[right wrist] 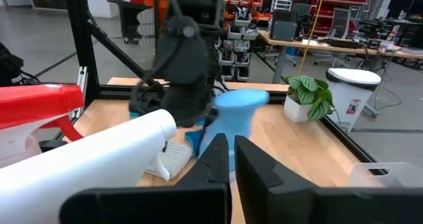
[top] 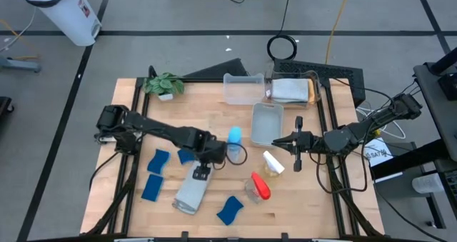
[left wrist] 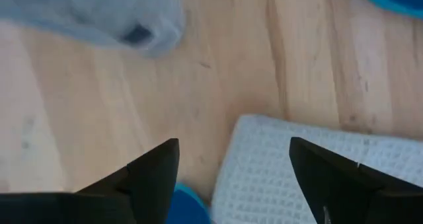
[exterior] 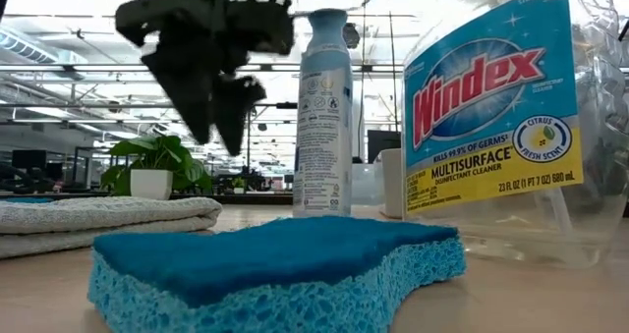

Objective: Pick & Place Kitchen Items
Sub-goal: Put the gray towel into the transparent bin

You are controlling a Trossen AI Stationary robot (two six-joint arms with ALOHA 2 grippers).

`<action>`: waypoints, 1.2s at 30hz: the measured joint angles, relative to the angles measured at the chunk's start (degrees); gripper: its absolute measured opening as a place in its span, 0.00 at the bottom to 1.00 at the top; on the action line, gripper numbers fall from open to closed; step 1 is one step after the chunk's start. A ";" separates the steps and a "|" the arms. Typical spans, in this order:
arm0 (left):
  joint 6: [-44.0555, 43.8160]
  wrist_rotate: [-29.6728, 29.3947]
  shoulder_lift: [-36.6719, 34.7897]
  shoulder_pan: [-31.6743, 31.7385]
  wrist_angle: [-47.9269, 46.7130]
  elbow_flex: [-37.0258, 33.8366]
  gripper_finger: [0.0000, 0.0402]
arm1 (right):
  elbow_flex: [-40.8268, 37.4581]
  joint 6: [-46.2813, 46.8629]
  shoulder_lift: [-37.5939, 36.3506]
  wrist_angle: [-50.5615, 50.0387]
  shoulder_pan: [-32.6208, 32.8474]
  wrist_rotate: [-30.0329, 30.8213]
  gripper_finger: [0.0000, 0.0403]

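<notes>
The left gripper [top: 202, 172] hangs fingers spread over the grey cloth [top: 191, 193], apparently lined up to grasp it. Beyond the cloth, by the white-topped bottle [top: 273, 163], the right gripper [top: 295, 143] waits, fingers nearly closed and empty.

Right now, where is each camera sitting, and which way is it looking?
High view: above the table, looking straight down; shows both arms, the left gripper over the grey cloth and the right gripper.
Low view: at table-top height, looking level past a blue sponge and a Windex bottle; one gripper hangs from above.
Left wrist view: on the left arm, looking down at the cloth between its open fingers.
Right wrist view: on the right arm, looking across the table past its closed fingers.
The potted plant shows in the high, low and right wrist views.
</notes>
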 joint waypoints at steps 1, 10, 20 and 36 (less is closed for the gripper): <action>0.41 1.06 -0.01 0.58 0.35 -0.99 0.73 | 0.00 -0.10 0.00 -0.02 0.00 -0.02 0.00; 1.93 6.45 0.09 1.93 9.78 -14.71 0.73 | 0.00 -2.00 0.00 0.01 -0.02 -0.02 0.00; -2.92 7.76 -0.39 1.91 16.24 -20.07 0.73 | 0.00 -2.00 0.00 0.16 -0.02 0.11 0.00; 2.65 6.10 -0.17 0.44 16.95 -20.25 0.45 | 0.00 -1.72 0.00 0.07 -0.02 0.15 0.00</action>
